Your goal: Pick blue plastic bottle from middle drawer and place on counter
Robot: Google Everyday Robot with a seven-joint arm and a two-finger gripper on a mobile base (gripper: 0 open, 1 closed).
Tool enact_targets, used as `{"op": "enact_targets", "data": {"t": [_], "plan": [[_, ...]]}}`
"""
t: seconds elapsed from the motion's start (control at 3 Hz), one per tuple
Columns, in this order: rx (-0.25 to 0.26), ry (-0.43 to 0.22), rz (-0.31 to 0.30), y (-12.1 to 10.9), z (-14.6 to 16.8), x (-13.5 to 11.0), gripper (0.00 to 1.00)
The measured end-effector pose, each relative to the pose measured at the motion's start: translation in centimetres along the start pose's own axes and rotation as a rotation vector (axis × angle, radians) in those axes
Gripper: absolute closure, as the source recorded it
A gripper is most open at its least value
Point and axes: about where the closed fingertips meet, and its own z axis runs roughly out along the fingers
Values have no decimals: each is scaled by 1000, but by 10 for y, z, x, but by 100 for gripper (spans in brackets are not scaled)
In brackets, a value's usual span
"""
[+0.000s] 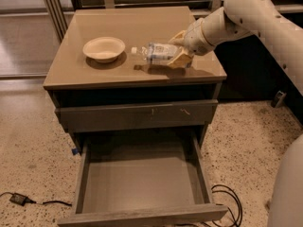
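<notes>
The blue plastic bottle lies on its side, cap to the left, just above the right part of the counter. My gripper is shut on the bottle's base end, with its tan fingers above and below it. The white arm comes in from the upper right. The middle drawer is pulled out below the cabinet, and its grey floor is bare.
A white bowl stands on the left of the counter. A shut drawer front with scratch marks sits above the open drawer. Black cables lie on the speckled floor at right, and a plug lies at the lower left.
</notes>
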Motion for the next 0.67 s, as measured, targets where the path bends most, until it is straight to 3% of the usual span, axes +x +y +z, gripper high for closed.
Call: {"op": "enact_targets", "data": {"t": [0.33, 0.67], "plan": [[49, 45, 60, -5, 15, 9, 100], [61, 51, 92, -8, 23, 15, 100]]}}
